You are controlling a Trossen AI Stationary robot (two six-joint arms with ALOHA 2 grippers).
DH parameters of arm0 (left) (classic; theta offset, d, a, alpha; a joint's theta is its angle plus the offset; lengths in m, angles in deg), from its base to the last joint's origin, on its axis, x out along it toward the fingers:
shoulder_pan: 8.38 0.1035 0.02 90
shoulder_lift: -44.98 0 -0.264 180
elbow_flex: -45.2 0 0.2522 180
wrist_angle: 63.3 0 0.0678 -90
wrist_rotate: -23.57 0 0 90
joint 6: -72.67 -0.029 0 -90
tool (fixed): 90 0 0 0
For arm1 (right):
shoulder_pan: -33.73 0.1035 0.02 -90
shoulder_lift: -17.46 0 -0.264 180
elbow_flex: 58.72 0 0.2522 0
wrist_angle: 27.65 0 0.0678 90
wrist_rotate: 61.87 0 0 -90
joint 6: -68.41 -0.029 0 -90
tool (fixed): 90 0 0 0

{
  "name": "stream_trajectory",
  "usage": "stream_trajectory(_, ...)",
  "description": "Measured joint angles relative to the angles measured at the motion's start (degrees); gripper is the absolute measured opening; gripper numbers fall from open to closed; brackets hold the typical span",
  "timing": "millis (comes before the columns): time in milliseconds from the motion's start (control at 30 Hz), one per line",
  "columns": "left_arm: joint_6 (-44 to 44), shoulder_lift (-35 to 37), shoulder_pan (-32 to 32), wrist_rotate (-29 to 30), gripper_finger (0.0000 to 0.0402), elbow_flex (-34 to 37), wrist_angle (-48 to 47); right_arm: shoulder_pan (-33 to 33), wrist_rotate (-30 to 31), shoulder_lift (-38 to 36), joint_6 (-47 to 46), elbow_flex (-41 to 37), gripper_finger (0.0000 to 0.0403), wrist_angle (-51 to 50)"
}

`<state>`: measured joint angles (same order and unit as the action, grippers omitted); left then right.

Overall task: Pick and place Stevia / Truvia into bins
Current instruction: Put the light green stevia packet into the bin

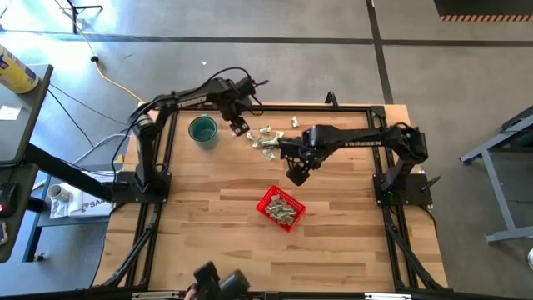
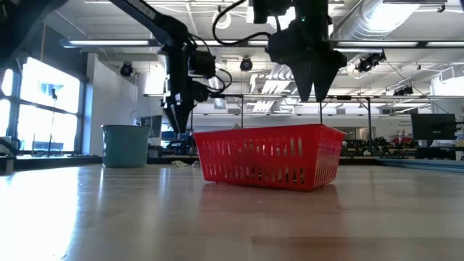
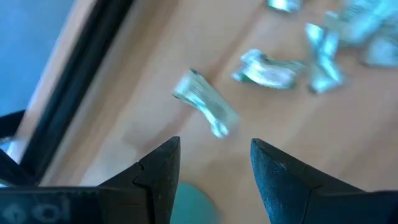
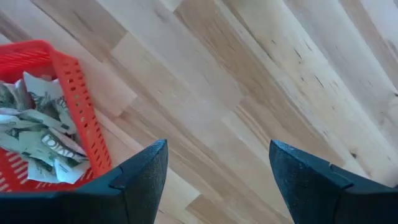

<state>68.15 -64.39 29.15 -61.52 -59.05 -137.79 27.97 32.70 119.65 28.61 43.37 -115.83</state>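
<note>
jaws: both arms' apart, empty | red basket cut off | sachets blurred

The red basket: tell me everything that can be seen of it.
The small rectangular red plastic basket has mesh-like slotted walls and an open top. It stands upright on the pale wooden table, turned at an angle to the table's edges. Pale green and white paper sachets lie piled inside. Neither hand touches it.

A red mesh basket holds pale green-and-white sachets, a teal cup stands on the light striped wooden table.
</note>
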Motion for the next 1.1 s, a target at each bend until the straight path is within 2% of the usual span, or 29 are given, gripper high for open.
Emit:
stream_trajectory(300,-0.2,-11.2,4.3,1.4,0.023,-9.2,-1.6,-4.2,-3.0,0.0,4.3,0.0,0.0271,-0.4)
stream_trajectory(567,0.5,-16.4,2.3,0.1,0.023,-9.6,-5.6,-4.8,-3.5,0.0,4.3,0.0,0.0271,-1.0)
stream_trajectory(700,0.9,-17.0,1.0,0.1,0.023,-9.6,-5.3,-4.8,-3.4,0.0,4.2,0.0,0.0271,-1.0)
stream_trajectory(900,0.9,-17.0,0.7,3.5,0.0224,-9.6,-4.6,-4.3,-2.5,0.0,2.3,0.0,0.0271,-1.0)
stream_trajectory(1000,0.9,-17.0,1.2,3.5,0.0203,-9.5,-4.8,-3.6,-2.1,0.0,1.5,0.0,0.0271,-1.0)
stream_trajectory(1100,1.7,-17.0,1.6,0.4,0.0174,-9.5,-4.8,-2.9,-2.1,0.0,1.1,0.0,0.0271,-1.0)
